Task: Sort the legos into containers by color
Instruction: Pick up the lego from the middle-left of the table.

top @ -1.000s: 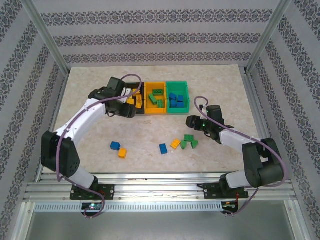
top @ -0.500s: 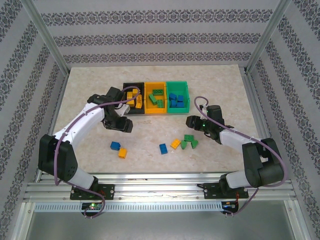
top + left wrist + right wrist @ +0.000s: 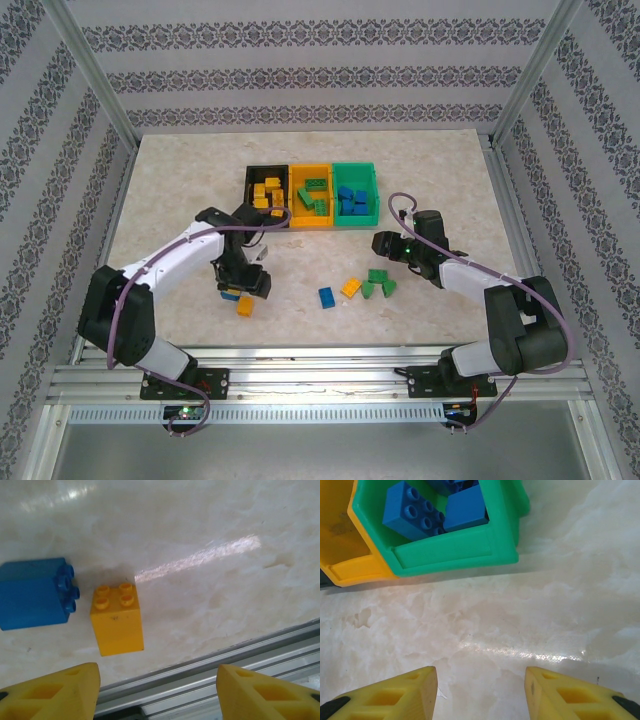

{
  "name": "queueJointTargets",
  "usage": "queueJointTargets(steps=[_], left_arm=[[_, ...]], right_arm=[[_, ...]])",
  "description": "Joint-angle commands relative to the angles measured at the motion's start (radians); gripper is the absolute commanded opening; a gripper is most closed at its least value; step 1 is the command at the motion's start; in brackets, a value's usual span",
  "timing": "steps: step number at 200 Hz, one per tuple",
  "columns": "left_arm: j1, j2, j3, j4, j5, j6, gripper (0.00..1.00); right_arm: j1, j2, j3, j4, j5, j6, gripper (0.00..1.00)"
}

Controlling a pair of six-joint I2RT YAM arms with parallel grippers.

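**Left gripper.** The left gripper hangs low over the near-left part of the table. In the left wrist view its jaws stand well apart and hold nothing; bare table and the metal rail at the table edge show between the fingers. A blue brick and a yellow brick lie just beyond the fingertips. They lie side by side, close together, with a narrow gap between them. The blue brick lies on its side, studs toward the yellow brick. The yellow brick's studs point away from the gripper.

**Right gripper.** The right gripper sits just in front of the green bin. In the right wrist view its jaws are open and empty, with only table between them.

**Bins.** The three bins stand joined in a row at mid-table.
- Black bin: yellow bricks.
- Orange bin: green bricks.
- Green bin: blue bricks.

**Loose bricks.** Between the arms lie a second blue brick, a second yellow brick and a cluster of green bricks. The yellow one is just beside the green cluster.
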Motion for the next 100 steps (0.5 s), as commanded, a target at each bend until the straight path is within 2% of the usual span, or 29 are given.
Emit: queueJointTargets(steps=[1,17,30,54,100], left_arm=[[-0.015,-0.059,-0.086,0.086,0.010,-0.169,0.62],[-0.016,-0.120,-0.191,0.251,0.083,-0.294,0.62],[-0.016,-0.167,-0.244,0.319,0.074,-0.354,0.61],[-0.015,-0.227,-0.249,0.270,-0.040,-0.365,0.61],[-0.015,-0.191,-0.294,0.280,-0.042,-0.358,0.61]], right_arm=[[0.002,-0.022,0.009,0.020,-0.019,0.007,0.50],[0.001,-0.020,0.009,0.012,-0.015,0.005,0.50],[-0.004,-0.024,0.008,0.015,-0.018,0.008,0.50],[-0.002,-0.025,0.007,0.018,-0.023,0.012,0.50],[-0.003,-0.019,0.008,0.023,-0.031,0.015,0.50]])
